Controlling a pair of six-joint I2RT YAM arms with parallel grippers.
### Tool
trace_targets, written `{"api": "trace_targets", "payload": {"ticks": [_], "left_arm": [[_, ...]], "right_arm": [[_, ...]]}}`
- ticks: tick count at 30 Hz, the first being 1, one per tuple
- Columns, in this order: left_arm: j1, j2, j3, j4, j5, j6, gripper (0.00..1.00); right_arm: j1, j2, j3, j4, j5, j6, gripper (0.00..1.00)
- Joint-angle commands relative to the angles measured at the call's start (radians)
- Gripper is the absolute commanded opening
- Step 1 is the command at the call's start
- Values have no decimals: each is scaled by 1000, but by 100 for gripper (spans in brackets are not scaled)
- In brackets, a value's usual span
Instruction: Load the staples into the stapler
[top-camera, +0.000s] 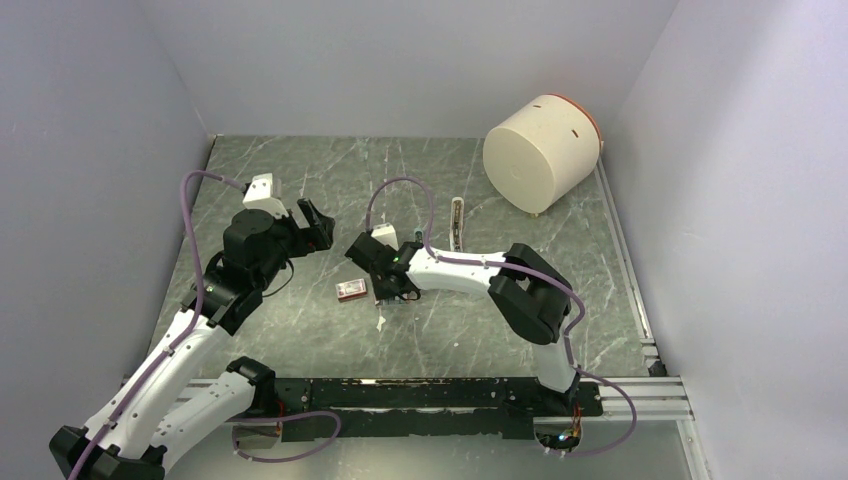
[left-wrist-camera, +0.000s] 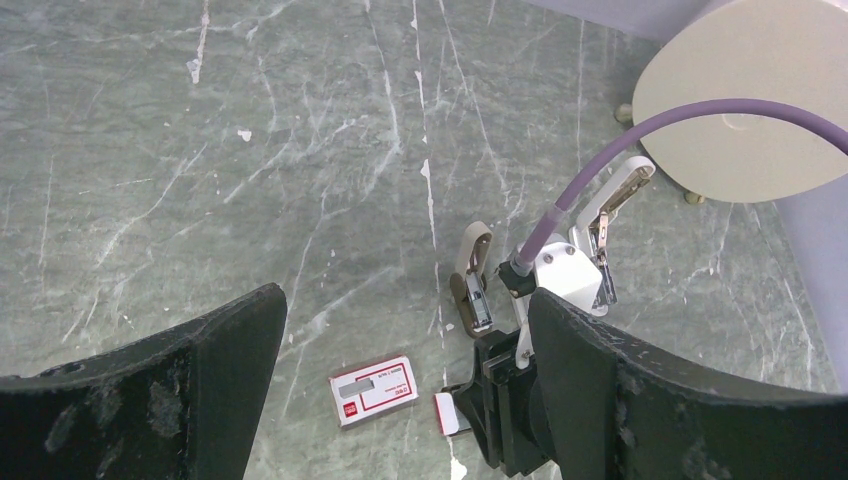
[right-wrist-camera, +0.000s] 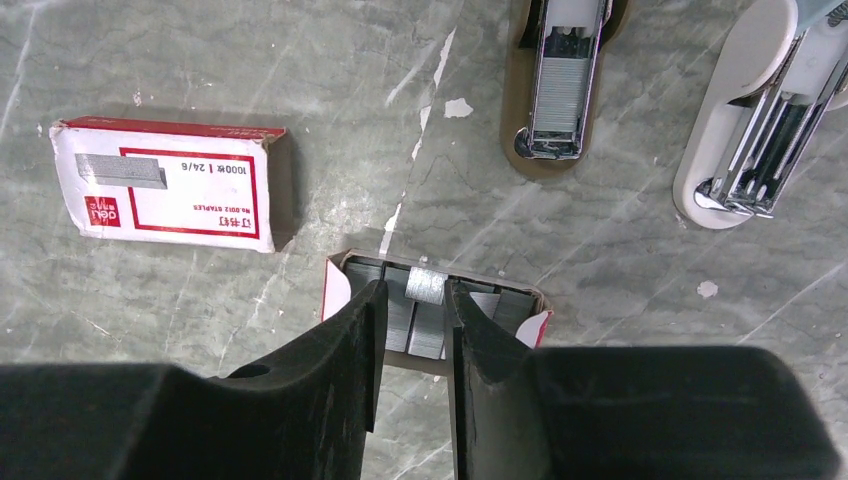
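Note:
The staples (right-wrist-camera: 425, 300), grey strips in an open tray with red ends, lie on the marble table. My right gripper (right-wrist-camera: 417, 290) points down into the tray, its jaws a little apart around one bright strip, with a gap on the left side. In the top view it (top-camera: 386, 288) hides the tray. The stapler (right-wrist-camera: 555, 80) lies beyond the tray with its metal channel facing up; it also shows in the left wrist view (left-wrist-camera: 473, 290). My left gripper (left-wrist-camera: 405, 300) hangs wide open above the table, left of all this, and holds nothing.
The red-and-white staple box sleeve (right-wrist-camera: 170, 185) lies left of the tray. A second pale stapler piece (right-wrist-camera: 760, 120) lies right of the first one. A big cream cylinder (top-camera: 540, 150) rests on its side at the back right. Walls enclose the table.

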Motion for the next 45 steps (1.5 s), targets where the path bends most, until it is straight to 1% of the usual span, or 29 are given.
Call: {"api": "trace_targets", "payload": {"ticks": [1,4,10,17,22,29,36,42,45], "left_arm": [[4,-12,-7,2,13,1,95],[5,-11,-6,3,14,0,95],[4,-11,-6,1,13,0,95],[4,-11,-6,2,12,1,95],[4,-11,-4,0,10,2,95],[3,-10,-6,4,15,0,95],[4,-8,-7,6,19,-1,95],[4,-8,-7,7,25,-3,95],[4,-11,-10,14,28,-5,95]], "right_arm": [[5,26,-2,-1,6,25,31],[4,30,0,0,6,29,31],[4,31,1,1,13,32,25],[5,34,7,-5,23,36,26],[4,24,7,4,24,34,25],[2,-45,-17,38,22,26,25],[0,-124,-45,33,37,31,25],[-24,-209,-111,26,82,54,25],[-53,-255,-172,25,99,68,25]]}}
